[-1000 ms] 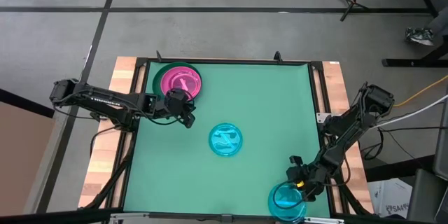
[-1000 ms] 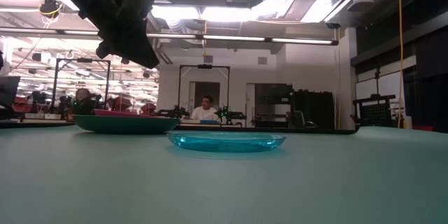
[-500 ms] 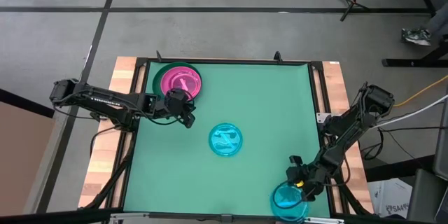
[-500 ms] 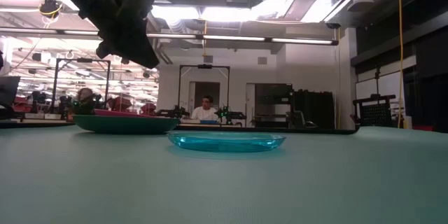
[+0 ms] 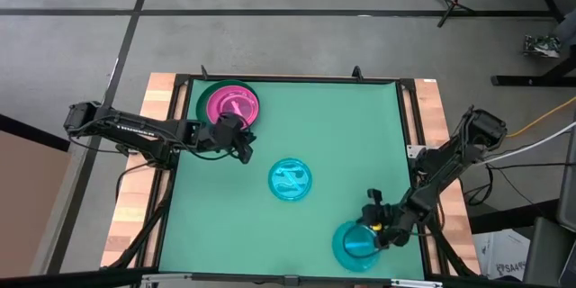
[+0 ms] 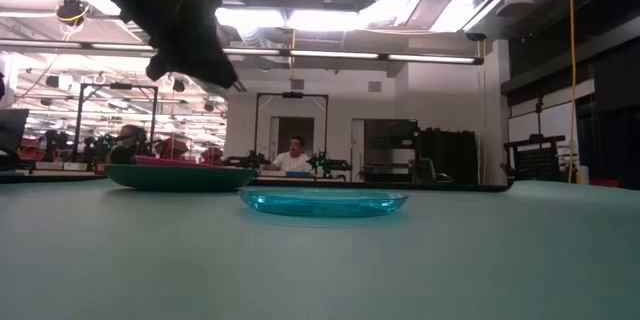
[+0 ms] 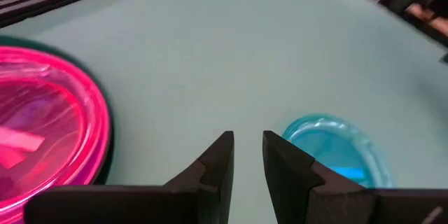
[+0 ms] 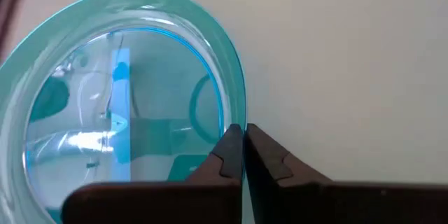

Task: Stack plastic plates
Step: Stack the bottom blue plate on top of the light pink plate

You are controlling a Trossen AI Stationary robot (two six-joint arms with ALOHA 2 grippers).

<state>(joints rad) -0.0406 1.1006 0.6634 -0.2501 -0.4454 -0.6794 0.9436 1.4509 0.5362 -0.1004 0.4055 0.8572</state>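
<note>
Table [image 5: 342,126]: flat matte green mat in a dark frame, wooden strips along both sides. Stack of plates at the far left corner: a dark green round plate [image 5: 200,101] at the bottom, with glossy translucent pink plates [image 5: 232,105] nested inside it; how many lie in the stack cannot be counted from here. Cyan plate, table centre [image 5: 292,180]: round, shallow, translucent plastic with a raised rim, lying flat and well apart from the stack. Second cyan plate [image 5: 355,245], near right corner: same clear glossy plastic, its rim pinched between the closed fingers of the right gripper [image 8: 243,140]; compared with a second ago it sits farther left and farther in from the table edge, and the fingers, then apart, have clamped onto it. Left gripper [image 7: 246,155]: empty, fingers slightly parted, hovering above the mat just beside the stack; it has barely shifted. Nothing lies between the two cyan plates. Beyond the table, a lit workshop with a seated person [image 6: 294,156] in the distance.
</note>
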